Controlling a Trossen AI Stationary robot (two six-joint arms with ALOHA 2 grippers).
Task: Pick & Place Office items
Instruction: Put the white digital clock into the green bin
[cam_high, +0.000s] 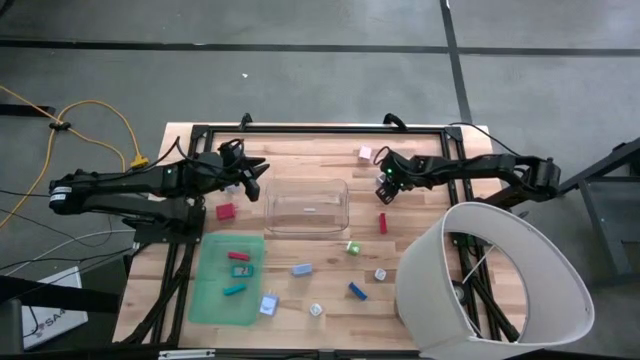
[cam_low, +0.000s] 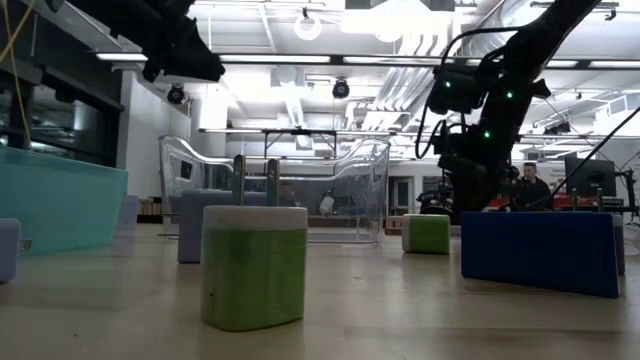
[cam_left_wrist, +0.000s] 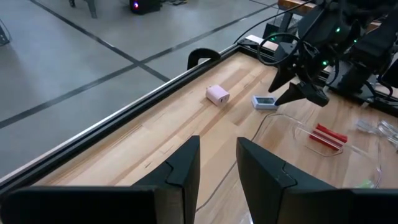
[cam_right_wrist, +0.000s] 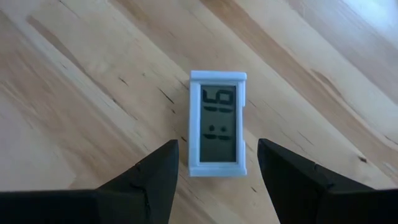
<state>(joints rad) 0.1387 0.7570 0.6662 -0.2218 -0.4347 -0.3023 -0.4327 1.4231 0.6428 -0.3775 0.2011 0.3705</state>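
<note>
Two dark right fingers (cam_right_wrist: 217, 180) spread above flat white grey-screened block (cam_right_wrist: 217, 122), grained wood table (cam_right_wrist: 74, 81), left fingers (cam_left_wrist: 217, 171) parted

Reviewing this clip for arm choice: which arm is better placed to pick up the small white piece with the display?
Right. The right gripper hangs open directly over the white display piece, fingers either side. The left gripper hovers beyond the clear bin, farther off.
</note>
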